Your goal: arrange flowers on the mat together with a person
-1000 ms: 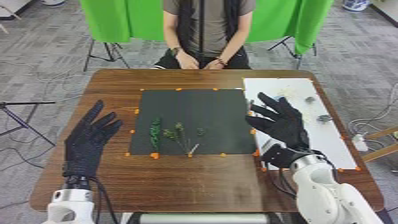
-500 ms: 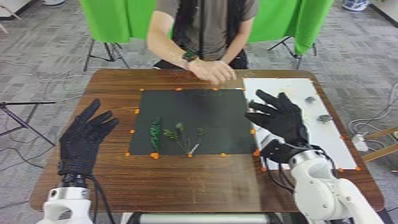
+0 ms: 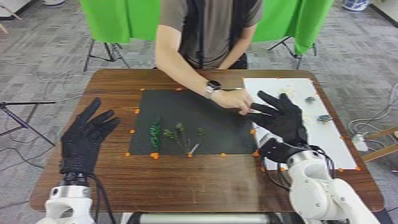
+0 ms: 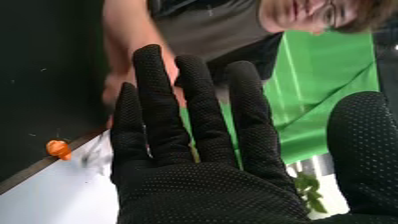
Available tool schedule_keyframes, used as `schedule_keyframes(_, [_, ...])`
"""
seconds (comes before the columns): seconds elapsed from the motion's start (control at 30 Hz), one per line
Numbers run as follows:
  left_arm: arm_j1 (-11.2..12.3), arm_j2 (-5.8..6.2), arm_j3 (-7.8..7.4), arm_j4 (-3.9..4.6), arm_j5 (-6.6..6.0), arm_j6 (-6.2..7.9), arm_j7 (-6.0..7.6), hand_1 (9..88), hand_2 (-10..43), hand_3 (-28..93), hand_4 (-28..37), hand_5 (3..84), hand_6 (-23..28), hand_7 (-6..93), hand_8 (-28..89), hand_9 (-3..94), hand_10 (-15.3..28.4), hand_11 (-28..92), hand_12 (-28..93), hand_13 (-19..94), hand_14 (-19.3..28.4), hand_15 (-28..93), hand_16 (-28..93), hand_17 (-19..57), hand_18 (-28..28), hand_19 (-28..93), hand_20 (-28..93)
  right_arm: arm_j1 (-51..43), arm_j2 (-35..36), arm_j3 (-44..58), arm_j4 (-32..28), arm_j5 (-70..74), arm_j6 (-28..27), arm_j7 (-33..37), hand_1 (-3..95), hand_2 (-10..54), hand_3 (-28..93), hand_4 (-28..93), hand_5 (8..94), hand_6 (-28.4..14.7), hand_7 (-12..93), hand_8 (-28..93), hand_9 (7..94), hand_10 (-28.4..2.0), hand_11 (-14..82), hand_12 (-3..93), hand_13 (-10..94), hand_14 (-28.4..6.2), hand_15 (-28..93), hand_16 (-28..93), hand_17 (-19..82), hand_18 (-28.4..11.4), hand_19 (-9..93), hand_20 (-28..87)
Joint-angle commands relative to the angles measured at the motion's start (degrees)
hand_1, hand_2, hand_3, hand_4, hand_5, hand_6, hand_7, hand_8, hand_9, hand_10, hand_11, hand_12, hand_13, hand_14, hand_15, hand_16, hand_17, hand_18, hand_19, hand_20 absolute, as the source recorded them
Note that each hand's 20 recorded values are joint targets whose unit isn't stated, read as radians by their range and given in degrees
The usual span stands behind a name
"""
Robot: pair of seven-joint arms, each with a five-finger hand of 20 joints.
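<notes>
- The person's hand [image 3: 233, 101] has moved from the mat's far edge to its right side, and is now just beside the fingers of the robot's right hand [image 3: 282, 120].
- Right hand has barely shifted; we see it open, fingers straight, over the border of black mat [image 3: 182, 107] and white sheet [image 3: 330, 145]. No grip on anything that we can make out.
- Left hand [image 3: 83, 145] stays put at the left of the mat, open, fingers loosely extended.
- Flowers on the mat haven't moved: leafy green sprig [image 3: 155, 133] on the left, branching stems [image 3: 180, 136] beside it, small sprig [image 3: 200, 132] to their right, all towards the robot's side.
- Grey blooms [image 3: 324, 118] lie on the white sheet, past the right hand.
- For the task, we read this as the person taking a turn, maybe picking up or placing a stem; we can't tell if those fingers hold one.
- Next, we'd keep the right hand steady until the person clears; moving now risks a bump.
</notes>
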Motion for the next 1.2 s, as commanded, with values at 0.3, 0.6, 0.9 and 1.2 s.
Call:
schedule_keyframes(0.3, [0.54,0.24,0.66,0.05,-1.04,1.16,-0.36,19.4,9.7,73,-28.3,34.0,6.6,10.9,-9,37.5,18.5,22,11,29,24.4,47,-7,-5.4,23.9,59,3,0.74,0.08,-0.57,-0.26,-0.14,-0.44,0.19,12.7,13.5,74,-27,48.8,-0.9,14,-13,53.1,-17.1,12.8,13.8,41,-20.3,41,12,4,-21.6,47,18])
schedule_keyframes(0.6, [0.46,0.69,1.35,0.18,-1.19,1.48,-0.46,20.0,9.7,74,-28.3,33.9,6.6,11.1,-9,37.4,18.5,22,11,29,24.3,47,-7,-5.4,24.0,59,3,0.47,0.16,-0.92,-0.38,-2.08,-0.25,0.69,12.6,13.6,74,-27,49.3,-1.0,14,-13,53.6,-17.2,12.9,13.8,41,-20.2,41,12,4,-21.6,47,18])
schedule_keyframes(0.9, [0.83,0.68,1.16,0.09,-1.35,1.78,-0.35,20.6,9.6,74,-28.3,33.7,6.5,11.4,-9,37.3,18.5,22,11,29,24.3,47,-8,-5.4,24.0,59,3,0.5,0.13,-1.3,-0.36,-2.41,-0.1,1.0,12.7,13.5,74,-27,49.6,-1.0,14,-13,53.9,-17.3,13.2,13.8,41,-20.2,41,12,5,-21.5,47,18])
schedule_keyframes(1.2, [0.68,0.9,1.41,0.25,-1.53,1.99,0.02,20.9,9.5,74,-28.3,33.9,6.5,11.7,-9,37.3,18.6,22,11,29,24.3,47,-8,-5.4,24.0,59,3,0.67,0.63,-1.55,-0.54,-2.73,-0.07,0.63,12.3,13.5,74,-27,49.7,-0.9,15,-13,53.9,-17.3,13.3,13.9,42,-20.1,41,12,5,-21.4,47,18])
